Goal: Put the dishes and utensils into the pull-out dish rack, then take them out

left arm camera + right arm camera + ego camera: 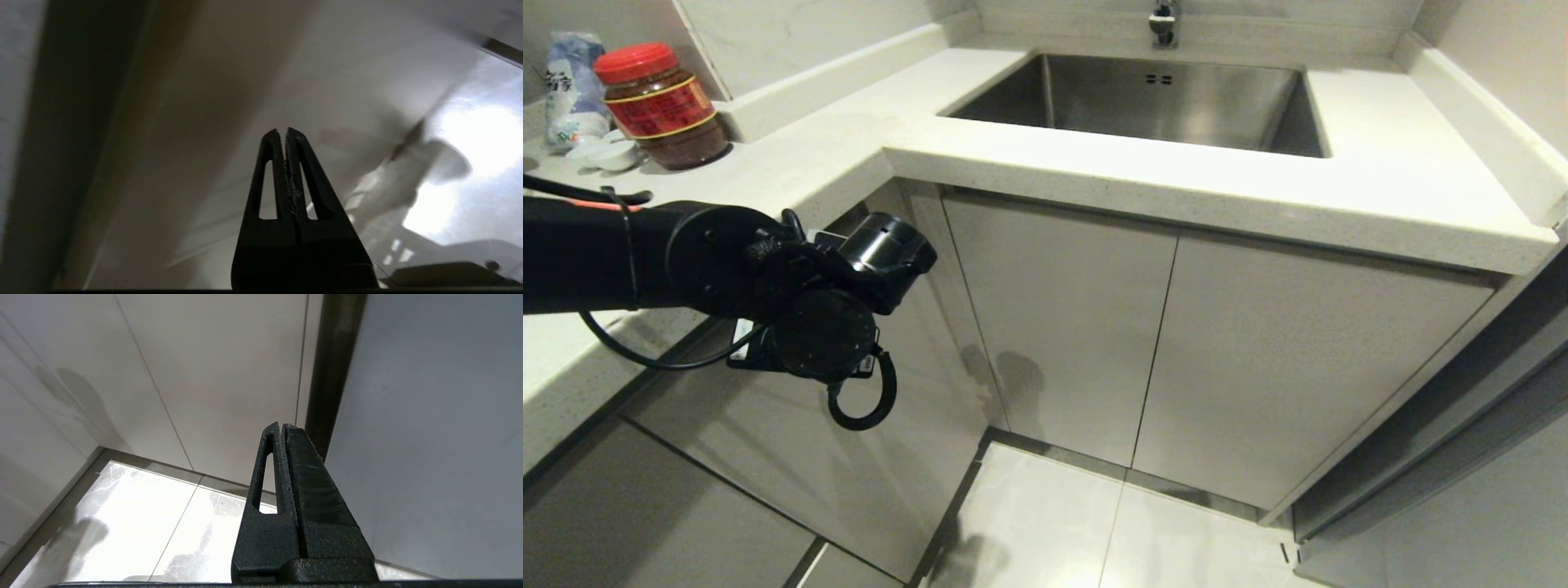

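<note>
Head view: the left arm (727, 269) reaches in from the robot's left, its wrist held in front of the white cabinet panels (1045, 327) under the counter (1176, 188). Its fingertips are hidden behind the wrist here. No dish rack stands open; the fronts below the steel sink (1143, 102) are all shut, and small white dishes show on the counter. A red-lidded jar (658, 106) sits on the counter well away from the jaws.

Left wrist view: the left gripper (283, 134) has its jaws pressed together on nothing. Ahead of the tips lies a pale flat panel beside a dark seam (49, 143); blur hides the rest.

Right wrist view: the right gripper (282, 428) is likewise closed and empty, pointing at cabinet doors (229, 375) and floor tiles (135, 522).

The rack's front is probably a smooth, stiff, handleless panel, slippery for the pads; hooking its top edge at the seam looks the likeliest hold, and it should slide heavily on its runners.
</note>
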Tool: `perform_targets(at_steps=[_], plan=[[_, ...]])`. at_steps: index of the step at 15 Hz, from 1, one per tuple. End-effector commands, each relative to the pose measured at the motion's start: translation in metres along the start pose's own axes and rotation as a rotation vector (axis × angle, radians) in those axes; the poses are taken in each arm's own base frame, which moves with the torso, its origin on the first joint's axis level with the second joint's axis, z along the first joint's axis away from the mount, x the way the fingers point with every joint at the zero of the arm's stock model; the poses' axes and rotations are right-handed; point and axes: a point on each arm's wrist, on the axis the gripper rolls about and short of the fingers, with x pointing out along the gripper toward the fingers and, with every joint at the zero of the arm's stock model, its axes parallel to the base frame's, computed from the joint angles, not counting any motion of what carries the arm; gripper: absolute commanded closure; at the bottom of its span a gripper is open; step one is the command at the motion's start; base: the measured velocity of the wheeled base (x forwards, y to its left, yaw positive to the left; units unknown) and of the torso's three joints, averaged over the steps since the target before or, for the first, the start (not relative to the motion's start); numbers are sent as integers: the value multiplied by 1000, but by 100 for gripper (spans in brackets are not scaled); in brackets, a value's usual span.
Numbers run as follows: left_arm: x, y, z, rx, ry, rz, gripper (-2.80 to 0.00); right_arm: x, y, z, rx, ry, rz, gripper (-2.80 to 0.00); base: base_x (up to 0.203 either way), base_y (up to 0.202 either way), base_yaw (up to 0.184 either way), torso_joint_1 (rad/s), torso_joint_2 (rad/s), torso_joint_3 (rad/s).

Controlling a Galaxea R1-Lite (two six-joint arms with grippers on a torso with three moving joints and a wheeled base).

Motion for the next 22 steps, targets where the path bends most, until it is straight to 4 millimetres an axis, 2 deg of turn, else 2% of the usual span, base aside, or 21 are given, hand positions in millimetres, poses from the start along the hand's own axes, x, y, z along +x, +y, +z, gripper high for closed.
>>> perform_targets(at_steps=[1,4,8,11,13,16,18,20,22], plan=[[1,2,1,-5,1,10,0,1,0,-7,0,24,-1,0,0,0,0,0,0,0],[-4,0,-2,6,-7,-3,0,1,0,-7,0,24,-1,0,0,0,0,0,0,0],[-31,-3,-12,39,-55,-79,0,1,0,-7,0,24,-1,0,0,0,0,0,0,0],[-61,20,-12,-9,-110,-186,0,1,0,-7,0,24,-1,0,0,0,0,0,0,0],[-80,49,-3,-96,-131,-336,0,1,0,-7,0,24,-1,0,0,0,0,0,0,0],[-111,118,-3,-198,-226,-537,0,1,0,-7,0,25,-1,0,0,0,0,0,0,0],[-127,172,-15,-225,-330,-680,0,1,0,-7,0,24,-1,0,0,0,0,0,0,0],[-134,221,-30,-229,-480,-758,0,1,0,-7,0,24,-1,0,0,0,0,0,0,0],[-142,253,-54,-209,-640,-760,0,1,0,-7,0,25,-1,0,0,0,0,0,0,0]])
